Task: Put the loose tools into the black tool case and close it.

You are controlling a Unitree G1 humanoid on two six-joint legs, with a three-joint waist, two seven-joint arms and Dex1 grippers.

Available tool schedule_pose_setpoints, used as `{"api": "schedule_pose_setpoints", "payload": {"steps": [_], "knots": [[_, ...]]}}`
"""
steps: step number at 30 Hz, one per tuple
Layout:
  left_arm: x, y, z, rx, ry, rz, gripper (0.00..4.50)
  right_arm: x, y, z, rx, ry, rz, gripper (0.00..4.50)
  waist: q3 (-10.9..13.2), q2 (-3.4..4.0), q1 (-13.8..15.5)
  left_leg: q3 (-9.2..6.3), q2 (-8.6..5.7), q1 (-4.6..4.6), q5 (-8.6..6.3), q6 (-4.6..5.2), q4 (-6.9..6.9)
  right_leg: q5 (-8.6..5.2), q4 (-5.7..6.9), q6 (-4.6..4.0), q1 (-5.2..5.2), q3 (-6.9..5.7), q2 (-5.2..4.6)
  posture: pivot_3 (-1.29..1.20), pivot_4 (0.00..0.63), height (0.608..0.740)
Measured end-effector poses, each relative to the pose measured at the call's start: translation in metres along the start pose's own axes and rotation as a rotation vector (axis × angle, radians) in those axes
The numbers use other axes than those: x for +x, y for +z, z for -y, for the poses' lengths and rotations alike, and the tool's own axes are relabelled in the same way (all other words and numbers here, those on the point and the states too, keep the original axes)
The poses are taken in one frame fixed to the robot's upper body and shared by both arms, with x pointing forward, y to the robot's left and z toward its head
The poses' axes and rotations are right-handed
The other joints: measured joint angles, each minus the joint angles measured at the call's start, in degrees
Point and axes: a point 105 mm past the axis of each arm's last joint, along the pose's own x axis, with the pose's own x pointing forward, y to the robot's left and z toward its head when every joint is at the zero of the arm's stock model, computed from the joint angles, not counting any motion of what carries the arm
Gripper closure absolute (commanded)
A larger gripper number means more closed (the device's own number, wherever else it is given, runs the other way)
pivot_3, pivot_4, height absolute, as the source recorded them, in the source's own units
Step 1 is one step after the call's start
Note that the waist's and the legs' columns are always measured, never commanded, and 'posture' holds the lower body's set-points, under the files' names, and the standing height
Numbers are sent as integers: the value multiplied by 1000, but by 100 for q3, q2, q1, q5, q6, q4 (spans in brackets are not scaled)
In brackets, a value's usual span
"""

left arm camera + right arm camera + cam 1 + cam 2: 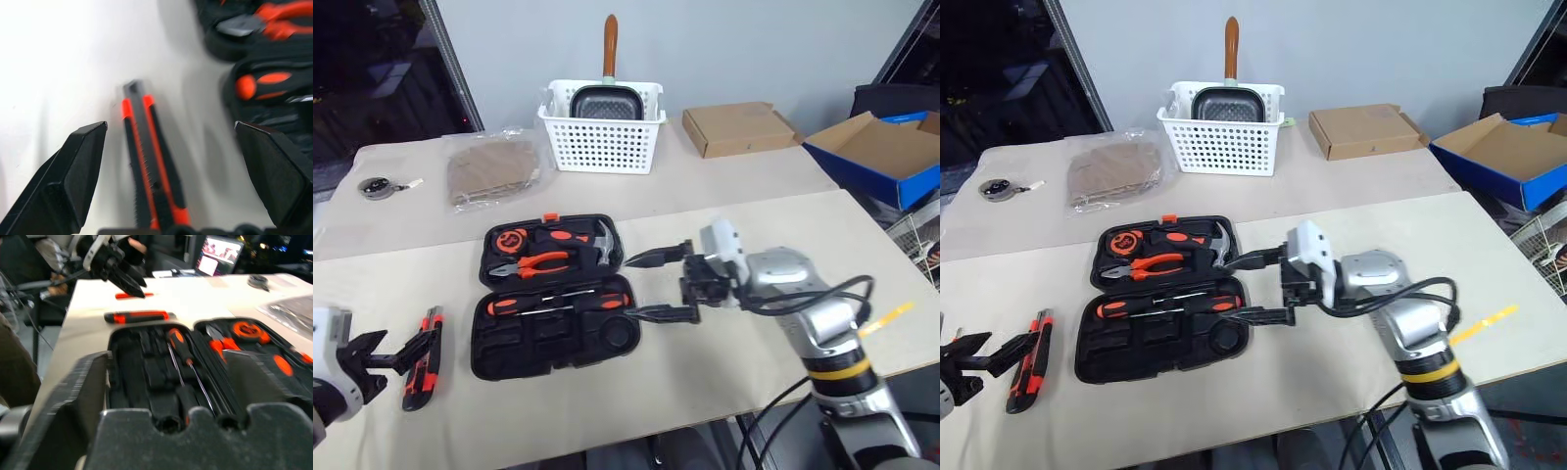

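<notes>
Left gripper [389, 354] spread beside utility knife [422, 358], no legible writing

Table [724, 372]: case [553, 294], knife [423, 357], basket [602, 127].

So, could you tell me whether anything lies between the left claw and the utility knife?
Nothing visible does: the open left claw hovers right at the knife, bare table around it.

One case [553, 343]; three screwdrivers [558, 301]; one knife [423, 357]
</notes>
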Motion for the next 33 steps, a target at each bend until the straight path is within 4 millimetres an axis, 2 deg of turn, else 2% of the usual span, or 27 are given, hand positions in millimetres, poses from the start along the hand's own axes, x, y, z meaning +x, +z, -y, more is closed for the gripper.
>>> {"api": "schedule_pose_setpoints", "payload": {"steps": [4,9,12,15,18,22,27,30,33], "knots": [[1,-2,-27,-38,83,-30,0,-3,5,-4,-17,17,-1,57,7,7,7,-4,2,3,1,-1,0,-4,10,-6,-3,-2,7,0,150,740],[-13,-2,-91,-28,209,-109,0,-1,14,-12,-37,41,29,57,9,10,15,-4,2,0,3,-5,0,-7,7,-11,-8,-7,5,0,150,740],[-14,-3,-107,-15,203,-136,0,0,13,-12,-32,37,34,57,10,11,25,1,0,-5,4,-8,0,-8,1,-9,-10,-8,-3,0,150,740],[-5,-5,-118,-22,175,-175,0,2,13,-11,-35,32,39,57,10,11,75,-2,2,-9,4,-8,-4,-8,0,-8,-14,-15,-4,0,150,740],[2,-17,-116,-35,123,-244,764,2,13,-11,-41,27,42,0,10,12,110,1,2,-10,3,-9,-8,-7,0,-9,-16,-13,-7,0,150,740],[9,-36,-115,-45,97,-327,2199,3,13,-11,-42,27,37,0,9,10,124,1,6,-11,2,-10,-16,6,4,-31,-22,-14,-6,0,150,740],[8,-40,-116,-46,99,-305,4013,3,12,-11,-43,25,35,0,10,11,158,3,4,-10,2,-10,-21,16,4,-49,-23,-14,-11,0,150,740],[9,-31,-105,-32,45,-199,4110,2,12,-11,-40,18,31,0,9,6,170,3,5,-12,3,-11,-20,16,4,-50,-23,-18,-14,0,150,740],[6,0,-80,34,-74,-69,4110,2,9,-11,-33,8,31,0,9,-20,217,-4,8,-14,6,-17,-20,16,6,-50,-20,-29,-13,0,150,740]]}}
